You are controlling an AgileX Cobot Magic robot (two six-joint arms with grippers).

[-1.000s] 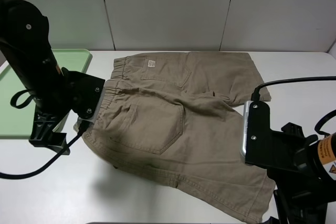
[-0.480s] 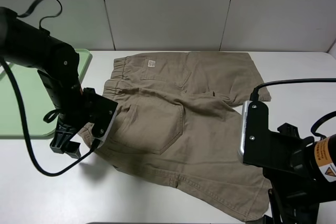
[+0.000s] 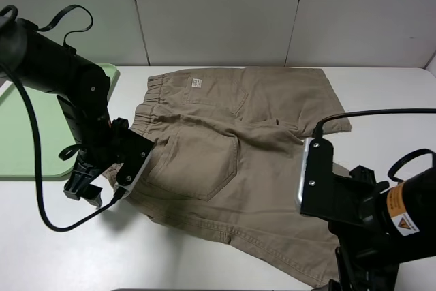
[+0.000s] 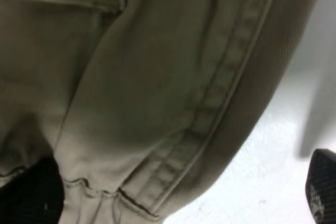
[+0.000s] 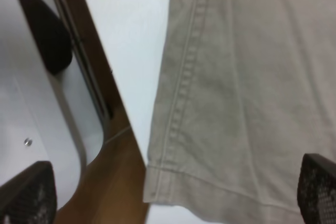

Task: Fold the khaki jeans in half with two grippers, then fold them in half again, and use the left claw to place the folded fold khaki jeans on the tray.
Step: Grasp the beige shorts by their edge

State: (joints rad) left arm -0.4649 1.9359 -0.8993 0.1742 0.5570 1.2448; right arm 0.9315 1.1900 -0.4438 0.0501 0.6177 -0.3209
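Left pincer (image 4: 173, 190) swings down onto the khaki jeans (image 3: 231, 155) at their waist corner, tips apart, so a fold grab looks next.

one khaki jeans (image 3: 225, 161), one tray (image 3: 27, 138), two pincers (image 4: 173, 187) (image 5: 173, 187)

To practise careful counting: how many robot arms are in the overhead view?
2. The left arm is at the khaki jeans' waistband end, beside the tray; the right arm is over the leg hem. None seems hidden.
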